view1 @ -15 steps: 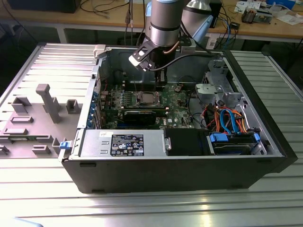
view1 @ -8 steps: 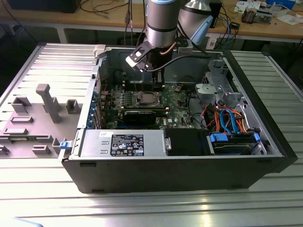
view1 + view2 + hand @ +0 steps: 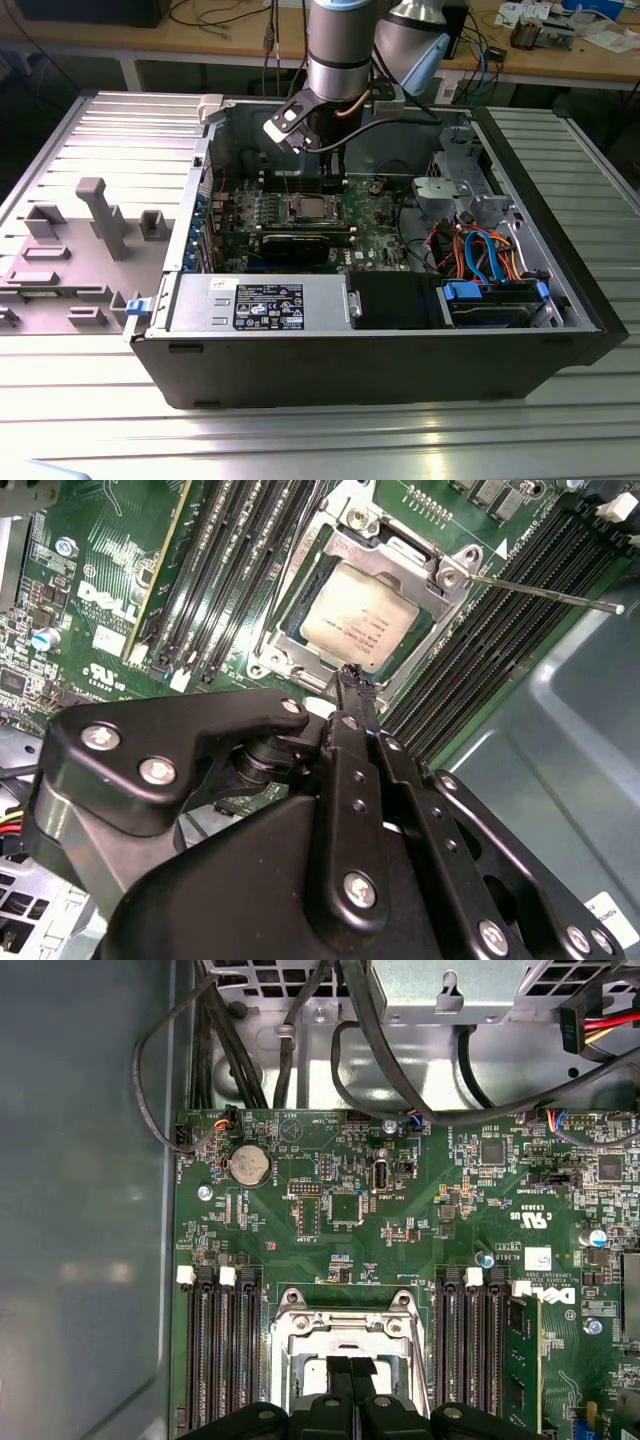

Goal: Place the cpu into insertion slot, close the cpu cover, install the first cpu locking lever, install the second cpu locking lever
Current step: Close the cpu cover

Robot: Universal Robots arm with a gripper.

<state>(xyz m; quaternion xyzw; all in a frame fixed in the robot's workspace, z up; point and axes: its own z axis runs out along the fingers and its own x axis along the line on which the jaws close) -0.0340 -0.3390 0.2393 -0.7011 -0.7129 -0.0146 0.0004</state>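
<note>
We find a ribbed metal table (image 3: 300, 440) carrying two items. The open case (image 3: 400, 365) lies on its side, directly on the ribs. A flat grey panel (image 3: 120, 140) lies just beside the case, toward the exterior view's left, and bears several grey blocks (image 3: 105, 220).

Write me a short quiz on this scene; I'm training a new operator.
1. True or false: the cpu lies under the closed cpu cover.
2. What flanks the cover on both sides? A memory slots; B fans; C drives.
3. Is the gripper open or shut?
Key: 1 true; 2 A; 3 shut.
</note>
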